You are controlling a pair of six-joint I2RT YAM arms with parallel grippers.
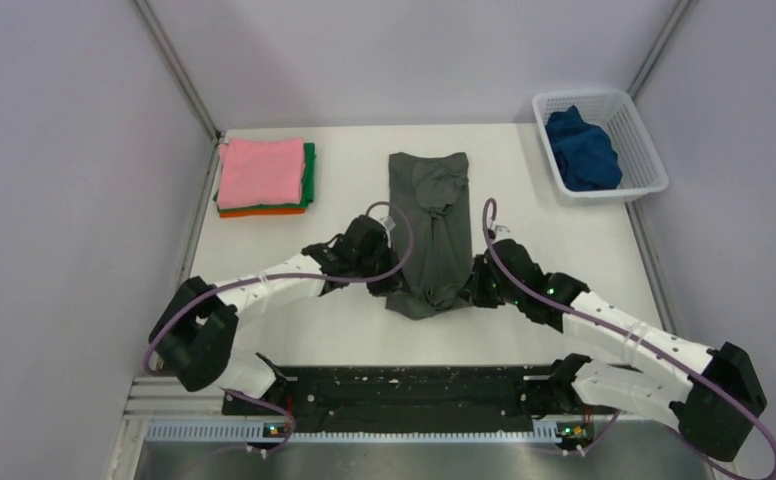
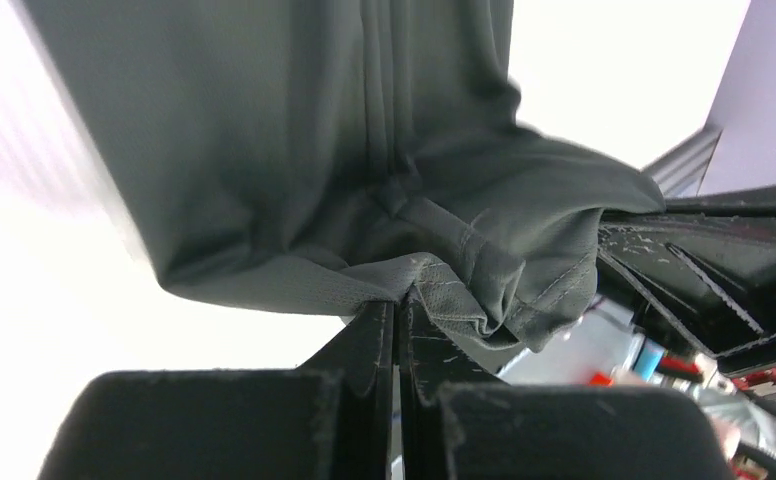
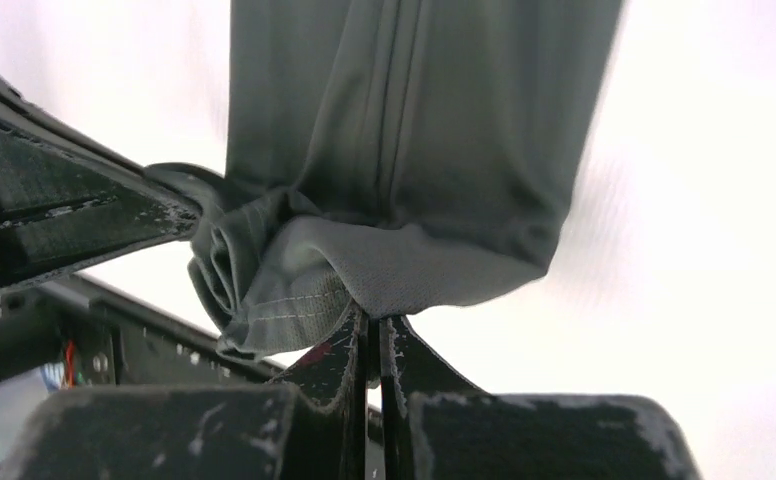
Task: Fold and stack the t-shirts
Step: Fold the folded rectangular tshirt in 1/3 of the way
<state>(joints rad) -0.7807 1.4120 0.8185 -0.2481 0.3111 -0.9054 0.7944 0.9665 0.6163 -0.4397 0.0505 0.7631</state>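
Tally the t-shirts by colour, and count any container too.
dark grey cloth t-shirt: 1
pink cloth t-shirt: 1
green cloth t-shirt: 1
orange cloth t-shirt: 1
dark blue cloth t-shirt: 1
white plastic mesh basket: 1
Total: 6

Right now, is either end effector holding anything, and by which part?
Both hold the dark grey t-shirt at its near edge: the left end effector pinches the left corner, the right end effector the right corner.
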